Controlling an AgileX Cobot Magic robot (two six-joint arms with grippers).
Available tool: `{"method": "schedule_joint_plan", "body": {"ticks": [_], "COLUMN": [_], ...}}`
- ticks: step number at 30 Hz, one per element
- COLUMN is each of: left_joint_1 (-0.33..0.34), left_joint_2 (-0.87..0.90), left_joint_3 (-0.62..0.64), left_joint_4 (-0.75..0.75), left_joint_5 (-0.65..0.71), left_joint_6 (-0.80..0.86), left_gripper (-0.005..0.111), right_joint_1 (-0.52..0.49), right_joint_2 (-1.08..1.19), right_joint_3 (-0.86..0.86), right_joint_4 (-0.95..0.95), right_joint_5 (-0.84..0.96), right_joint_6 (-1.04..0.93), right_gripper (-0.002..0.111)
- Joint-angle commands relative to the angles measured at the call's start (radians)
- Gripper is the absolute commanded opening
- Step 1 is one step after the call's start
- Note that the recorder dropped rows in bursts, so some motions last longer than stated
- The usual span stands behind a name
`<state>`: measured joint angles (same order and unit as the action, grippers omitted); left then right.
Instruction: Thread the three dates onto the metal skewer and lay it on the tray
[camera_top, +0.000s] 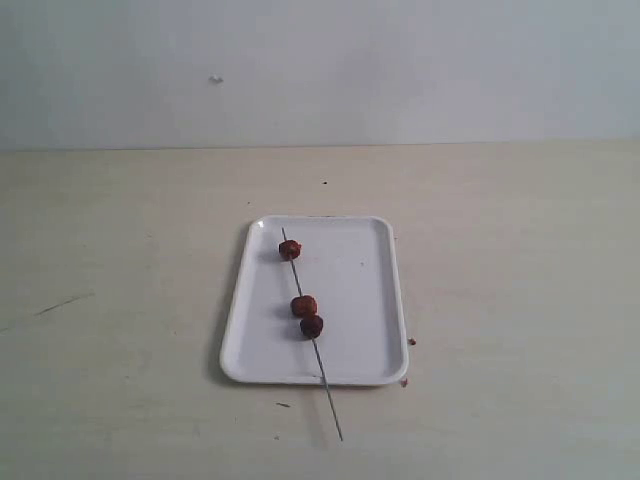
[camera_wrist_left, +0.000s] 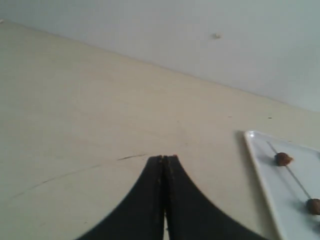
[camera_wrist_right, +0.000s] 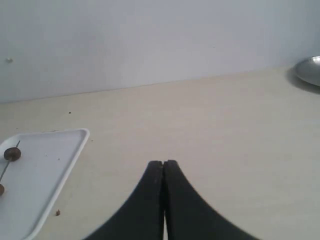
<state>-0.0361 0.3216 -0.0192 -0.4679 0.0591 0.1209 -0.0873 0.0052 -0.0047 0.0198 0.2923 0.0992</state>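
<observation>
Exterior view: three dates (camera_top: 304, 306), one skewer (camera_top: 330, 405), one tray (camera_top: 360, 290).

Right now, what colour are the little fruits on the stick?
Dark red-brown. The three dates on the metal skewer show best in the exterior view.

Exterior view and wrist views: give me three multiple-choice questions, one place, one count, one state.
1. The skewer lies: A) on the tray, one end past its rim; B) wholly off the tray; C) upright in a cup.
2. The dates on the skewer number: A) two; B) three; C) five.
3. The left fingers and right fingers are: A) open; B) shut on the skewer; C) shut, empty.
Answers: 1 A, the rod crosses the tray and overhangs. 2 B, three fruits sit along it. 3 C, each pair meets with nothing between.
</observation>
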Motion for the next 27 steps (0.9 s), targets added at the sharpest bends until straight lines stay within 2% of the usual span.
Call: {"method": "schedule_joint_plan", "body": {"ticks": [1, 6, 13, 27], "left_joint_1": [0.076, 0.074, 0.074, 0.074], "left_joint_2": [-0.036, -0.036, -0.121, -0.316], "left_joint_3": [0.019, 0.019, 0.019, 0.019], "left_joint_4": [0.051, 0.070, 0.095, 0.091], "left_joint_5": [0.038, 0.051, 0.225, 0.313], "left_joint_6": [0.006, 0.047, 0.080, 0.082], "left_gripper": [0.000, 0.000, 0.000, 0.000], "right_joint_1": [-0.006, -0.006, -0.006, -0.006], "right_joint_2": [-0.005, -0.005, -0.005, -0.005], "right_joint_3": [0.005, 0.005, 0.005, 0.005], "right_joint_4": [0.001, 0.001, 0.001, 0.001], "right_joint_5": [-0.011, -0.011, -0.011, -0.011], "right_joint_6": [-0.002, -0.002, -0.002, -0.002], "right_gripper": [0.000, 0.000, 0.000, 0.000]}}
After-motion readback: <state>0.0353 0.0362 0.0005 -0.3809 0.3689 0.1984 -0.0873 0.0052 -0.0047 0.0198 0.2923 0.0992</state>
